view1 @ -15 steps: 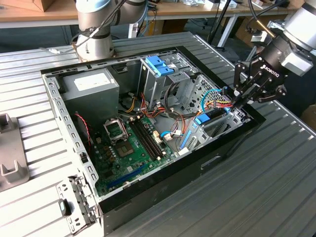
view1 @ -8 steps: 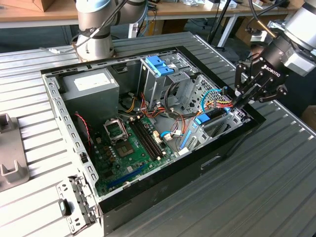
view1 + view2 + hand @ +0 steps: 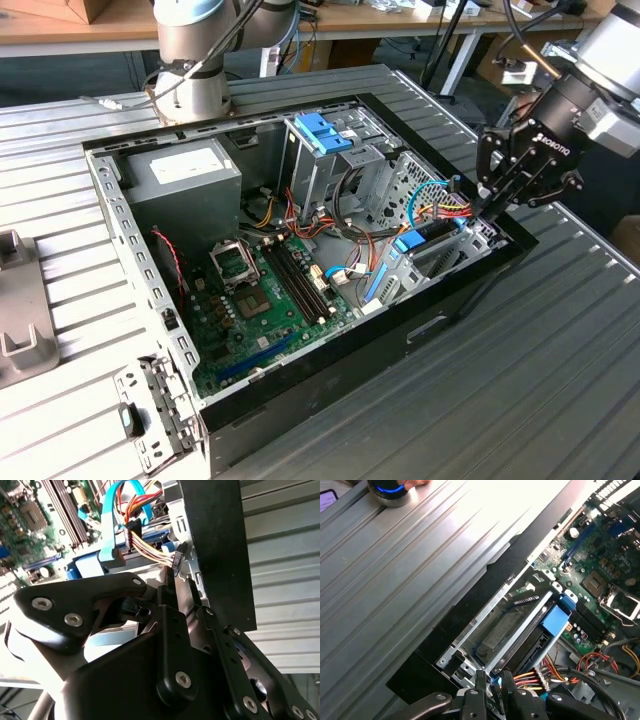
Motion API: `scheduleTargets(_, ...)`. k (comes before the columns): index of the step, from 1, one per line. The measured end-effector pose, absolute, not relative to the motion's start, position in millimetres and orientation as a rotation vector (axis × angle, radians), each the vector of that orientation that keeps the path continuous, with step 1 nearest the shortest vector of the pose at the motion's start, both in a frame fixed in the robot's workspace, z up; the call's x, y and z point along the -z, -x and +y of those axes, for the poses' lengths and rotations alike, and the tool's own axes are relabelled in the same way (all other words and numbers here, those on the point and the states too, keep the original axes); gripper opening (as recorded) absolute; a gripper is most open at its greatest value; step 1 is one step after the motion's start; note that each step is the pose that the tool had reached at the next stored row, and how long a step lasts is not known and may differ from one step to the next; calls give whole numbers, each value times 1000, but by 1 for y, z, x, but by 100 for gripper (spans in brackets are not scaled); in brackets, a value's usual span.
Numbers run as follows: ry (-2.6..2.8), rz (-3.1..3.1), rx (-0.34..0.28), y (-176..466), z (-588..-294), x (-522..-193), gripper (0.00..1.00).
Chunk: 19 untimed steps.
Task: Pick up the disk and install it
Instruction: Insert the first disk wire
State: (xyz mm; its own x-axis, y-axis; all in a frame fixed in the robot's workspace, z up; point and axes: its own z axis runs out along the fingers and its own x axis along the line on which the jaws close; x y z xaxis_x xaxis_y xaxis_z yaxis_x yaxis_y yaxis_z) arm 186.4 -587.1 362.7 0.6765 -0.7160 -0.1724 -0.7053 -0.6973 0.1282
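Observation:
The disk (image 3: 501,629) lies flat inside the lower metal drive cage at the end of the open computer case (image 3: 400,340) on the exterior view's right. Its grey top shows through the cage bars, and a blue plastic tab (image 3: 555,619) sits at its inner end. My gripper (image 3: 493,678) reaches down over the case's end wall, also visible in the exterior view (image 3: 497,208). The two black fingertips stand close together at the disk's outer end, with the black connector at the end of the coloured cables right by them.
Coloured cables (image 3: 440,200) bunch just inside the cage beside the gripper. Further in are the motherboard (image 3: 270,290), an upper cage with a blue latch (image 3: 322,130) and the power supply (image 3: 185,170). The arm's base (image 3: 195,60) stands behind the case. A grey fixture (image 3: 20,320) lies on the table.

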Motion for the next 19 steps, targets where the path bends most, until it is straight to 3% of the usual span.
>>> scheduleTargets(19, -2891, -1006, 317, -184, -571, -361, 27)
